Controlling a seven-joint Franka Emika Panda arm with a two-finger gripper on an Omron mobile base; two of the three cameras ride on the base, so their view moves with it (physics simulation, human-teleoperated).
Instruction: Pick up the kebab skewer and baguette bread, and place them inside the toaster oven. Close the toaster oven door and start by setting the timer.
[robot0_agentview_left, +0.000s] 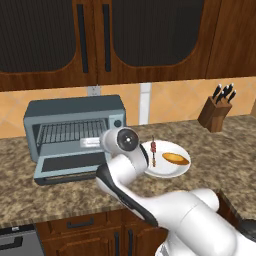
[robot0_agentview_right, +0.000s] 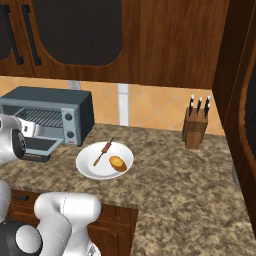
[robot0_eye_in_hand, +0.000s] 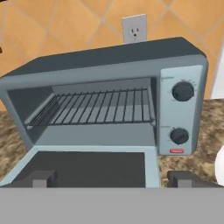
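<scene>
While the toaster oven door hangs down, the scene reads so:

Toaster oven (robot0_agentview_left: 75, 127): on the speckled worktop (robot0_agentview_left: 210, 155) against the tiled wall, wire rack (robot0_eye_in_hand: 94, 107) bare, two dark knobs (robot0_eye_in_hand: 182, 91) on its right panel.
Toaster oven door (robot0_eye_in_hand: 83, 168): dropped flat in front of the cavity, dark glass facing up.
Hand (robot0_eye_in_hand: 116, 179): fingers spread wide, holding nothing, hovering just above the lowered door and pointing into the oven.
Kebab skewer (robot0_agentview_right: 103, 151): lying on the white plate (robot0_agentview_right: 90, 167), meat chunks toward the far end.
Baguette bread (robot0_agentview_right: 118, 163): on the same plate, just beside the skewer, apart from it.
Plate position: right of the oven, near it.
In the way: the arm's wrist (robot0_agentview_left: 122, 142) crosses in front of the oven's right side in the left base view.
Around: knife block (robot0_agentview_right: 195, 129) well to the right; wall outlet (robot0_eye_in_hand: 134, 29) behind the oven; dark wooden cabinets (robot0_agentview_left: 100, 35) overhead.
</scene>
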